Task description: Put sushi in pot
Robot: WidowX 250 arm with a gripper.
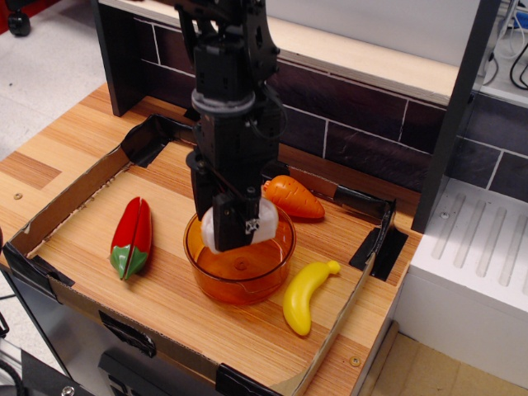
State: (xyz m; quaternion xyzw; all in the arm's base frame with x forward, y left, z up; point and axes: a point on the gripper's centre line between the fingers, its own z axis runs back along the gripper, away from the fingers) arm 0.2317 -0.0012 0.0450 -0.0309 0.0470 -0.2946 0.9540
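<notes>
- Wood-grain tabletop [58, 140], light planks, w/ a low cardboard rim [62, 206] taped at the corners in black.
- Behind: dark tiled backsplash [363, 132], pale grout lines, light wooden shelf [346, 54] on top.
- Black upright post [454, 115] at right.
- White ribbed unit [470, 264] just beside table, right side.
- Grey speckled floor [49, 58] upper left; beige floor [429, 367] lower right.
- Lighting even, soft shadows.
</notes>
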